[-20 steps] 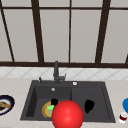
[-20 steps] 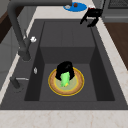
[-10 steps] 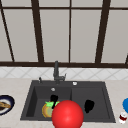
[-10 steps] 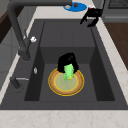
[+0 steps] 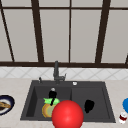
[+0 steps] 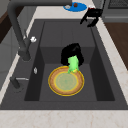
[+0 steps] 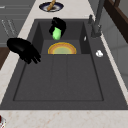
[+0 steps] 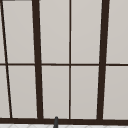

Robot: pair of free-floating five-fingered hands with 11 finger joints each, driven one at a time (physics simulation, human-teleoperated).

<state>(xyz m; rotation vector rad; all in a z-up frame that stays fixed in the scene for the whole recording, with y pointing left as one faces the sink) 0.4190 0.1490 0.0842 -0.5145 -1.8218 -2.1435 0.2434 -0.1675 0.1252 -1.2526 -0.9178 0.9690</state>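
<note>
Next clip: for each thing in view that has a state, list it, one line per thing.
left hand: above the left basin, fingers curled round the green vegetable.
green vegetable: held, hanging just above the plate.
plate: flat on the floor of the left basin.
right hand: in the air over the right basin's front edge, fingers relaxed, holding nothing.
faucet: no water visible.
dark dish: on the counter left of the sink, food on it.
</note>
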